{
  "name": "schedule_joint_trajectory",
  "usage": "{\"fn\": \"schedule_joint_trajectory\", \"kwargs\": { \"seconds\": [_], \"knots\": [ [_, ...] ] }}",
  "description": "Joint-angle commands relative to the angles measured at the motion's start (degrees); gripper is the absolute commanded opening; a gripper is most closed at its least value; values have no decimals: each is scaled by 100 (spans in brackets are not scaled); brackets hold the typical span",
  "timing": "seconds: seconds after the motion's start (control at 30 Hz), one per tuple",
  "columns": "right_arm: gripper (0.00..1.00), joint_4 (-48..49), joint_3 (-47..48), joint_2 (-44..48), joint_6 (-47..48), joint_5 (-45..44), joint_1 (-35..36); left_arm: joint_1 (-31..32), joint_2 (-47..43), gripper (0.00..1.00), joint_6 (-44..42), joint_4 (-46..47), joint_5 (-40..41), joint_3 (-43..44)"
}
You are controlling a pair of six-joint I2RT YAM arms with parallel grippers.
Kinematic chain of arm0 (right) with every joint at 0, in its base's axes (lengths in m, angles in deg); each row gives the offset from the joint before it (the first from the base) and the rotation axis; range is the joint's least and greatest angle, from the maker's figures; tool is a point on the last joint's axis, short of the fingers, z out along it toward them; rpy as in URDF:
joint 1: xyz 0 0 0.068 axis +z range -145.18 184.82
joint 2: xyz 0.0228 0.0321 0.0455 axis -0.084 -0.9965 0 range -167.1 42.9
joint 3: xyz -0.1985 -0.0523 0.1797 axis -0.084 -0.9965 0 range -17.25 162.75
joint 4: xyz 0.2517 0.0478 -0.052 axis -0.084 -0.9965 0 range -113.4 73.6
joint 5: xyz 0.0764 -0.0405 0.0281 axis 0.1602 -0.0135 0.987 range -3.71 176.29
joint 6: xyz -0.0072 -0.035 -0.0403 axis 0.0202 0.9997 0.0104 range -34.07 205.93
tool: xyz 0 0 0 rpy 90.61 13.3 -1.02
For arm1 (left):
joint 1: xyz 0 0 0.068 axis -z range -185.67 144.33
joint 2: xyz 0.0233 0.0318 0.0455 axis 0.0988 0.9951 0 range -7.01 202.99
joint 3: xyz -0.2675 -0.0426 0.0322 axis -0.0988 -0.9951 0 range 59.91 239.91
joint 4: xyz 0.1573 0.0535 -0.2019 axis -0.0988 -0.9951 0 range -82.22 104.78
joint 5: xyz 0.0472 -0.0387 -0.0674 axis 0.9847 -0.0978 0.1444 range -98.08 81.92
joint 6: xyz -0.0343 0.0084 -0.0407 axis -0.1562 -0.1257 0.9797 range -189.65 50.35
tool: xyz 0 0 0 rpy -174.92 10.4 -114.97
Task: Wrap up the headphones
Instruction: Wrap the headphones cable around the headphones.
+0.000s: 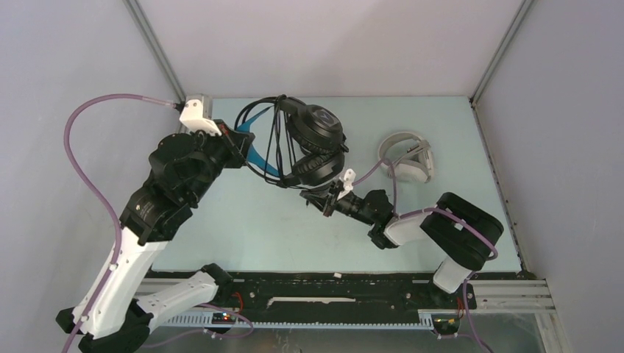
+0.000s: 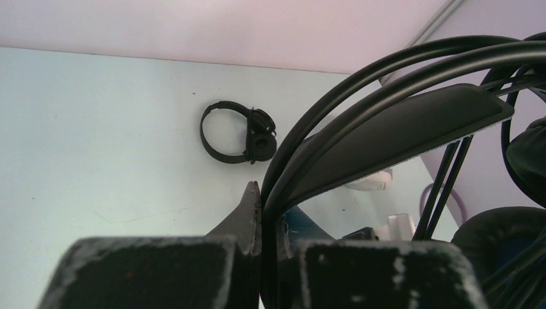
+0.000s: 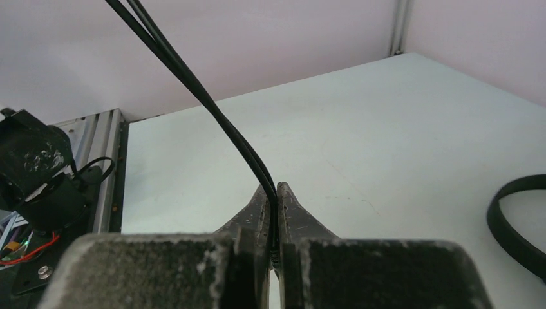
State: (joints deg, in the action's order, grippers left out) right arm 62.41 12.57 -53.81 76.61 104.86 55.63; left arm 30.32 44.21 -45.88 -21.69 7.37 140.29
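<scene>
Fingers (image 2: 248, 215) of the left gripper (image 2: 263, 193) clamp the headband of the bulky black headphones (image 1: 316, 143), near the table's (image 1: 243, 235) far edge. The right gripper (image 3: 275, 193) pinches two strands of its black cable (image 3: 212, 103). Two other headsets lie on the table: one white headset (image 1: 407, 158) and one slim black headset (image 2: 238, 132).

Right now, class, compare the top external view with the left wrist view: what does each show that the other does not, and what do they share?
Only the top external view: the right gripper shut on the black cable.
Only the left wrist view: the slim black headset, lying on the table.
Both: the bulky black headset, its headband clamped in the shut left gripper.
</scene>
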Motion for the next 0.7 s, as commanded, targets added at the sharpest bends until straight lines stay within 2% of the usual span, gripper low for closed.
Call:
{"fn": "schedule_joint_trajectory", "kwargs": {
  "seconds": [0.0,0.13,0.27,0.5,0.67],
  "knots": [
    [0,-134,-160,121,-201,-263,-194,-271,-200,0,269,730,-6,286],
    [0,388,-256,-192,-554,-242,-284,-377,-169,0,495,903,-104,427],
    [0,366,-258,-157,-598,-418,-302,-438,-147,0,523,860,56,591],
    [0,473,-267,-267,-634,-454,-291,-461,-425,0,703,1148,696,358],
    [0,479,-288,-275,-598,-481,-261,-469,-436,0,710,1017,1180,387]
  ]
}}
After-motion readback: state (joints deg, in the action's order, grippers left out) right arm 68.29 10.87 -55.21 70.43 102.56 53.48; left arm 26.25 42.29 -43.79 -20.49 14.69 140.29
